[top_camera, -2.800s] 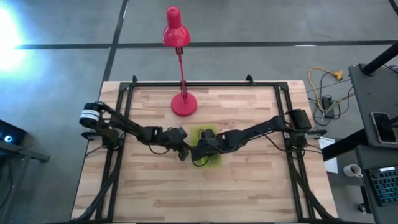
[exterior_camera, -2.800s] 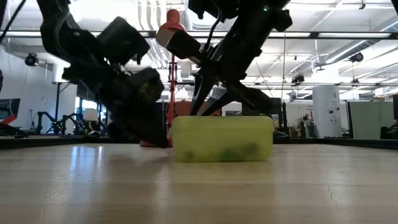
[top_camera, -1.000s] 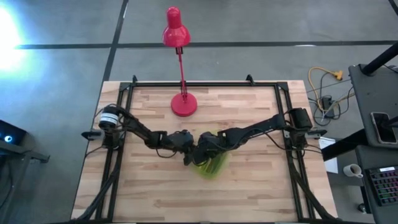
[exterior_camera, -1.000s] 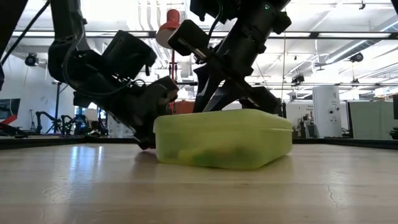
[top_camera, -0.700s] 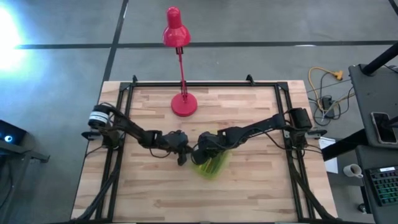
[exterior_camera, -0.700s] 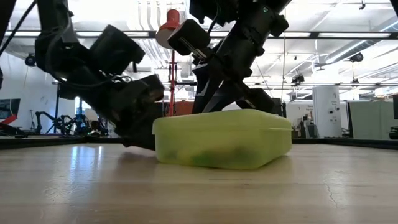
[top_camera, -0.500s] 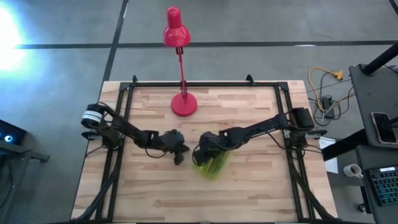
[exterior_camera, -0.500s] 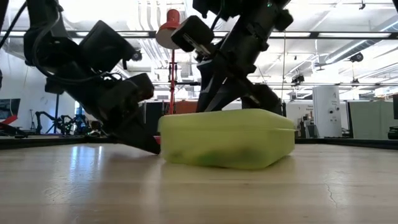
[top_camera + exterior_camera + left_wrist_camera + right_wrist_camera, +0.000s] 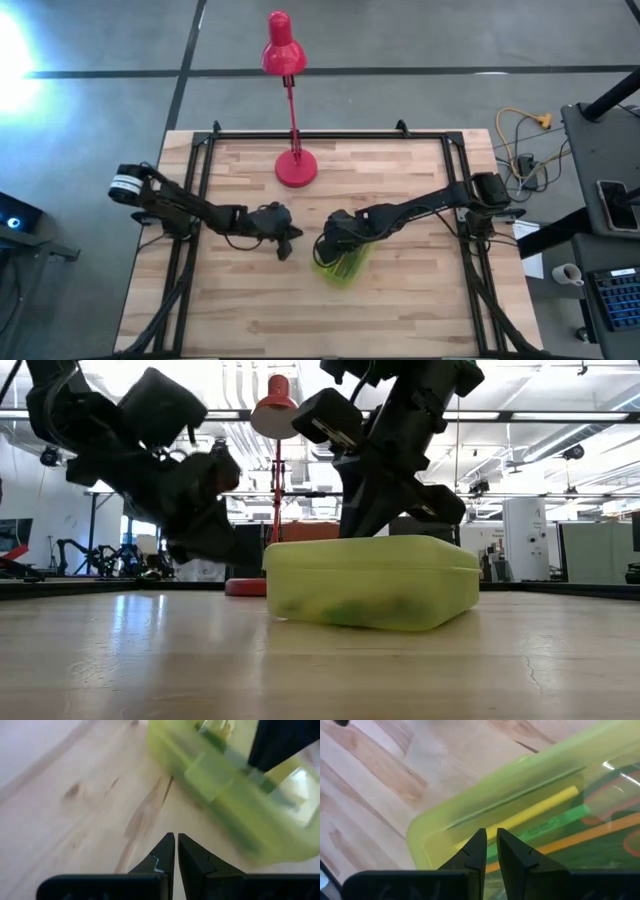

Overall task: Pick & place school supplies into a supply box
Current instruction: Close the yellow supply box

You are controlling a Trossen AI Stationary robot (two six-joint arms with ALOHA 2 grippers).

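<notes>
The supply box [image 9: 341, 268] is a translucent yellow-green case, lying flat on the table with its lid on top. Through the lid in the right wrist view I see a yellow pencil [image 9: 540, 807], a green marker [image 9: 562, 816] and an orange pencil [image 9: 580, 837]. My right gripper [image 9: 322, 254] is shut, its tips [image 9: 491, 834] over the box's left end. My left gripper [image 9: 287, 248] is shut too [image 9: 176, 838]. It hovers above the table just left of the box [image 9: 225, 785] and touches nothing. My right gripper has its shut fingertips [image 9: 479, 840] down on the lid near the box's left end [image 9: 470, 815], coming from above and slanting from the table's right. The box lies flat on the table under them. The exact spot of touch is hidden by the fingers.
A red desk lamp stands on its round base [image 9: 295, 167] at the far middle of the table, its base showing behind the box [image 9: 245, 587]. Bare wood lies on the near half and on both sides of the box.
My left gripper has drawn back from the box toward the table's left edge and has risen off the table. The box has slid a little toward the right. My right gripper has stayed over the lid.
</notes>
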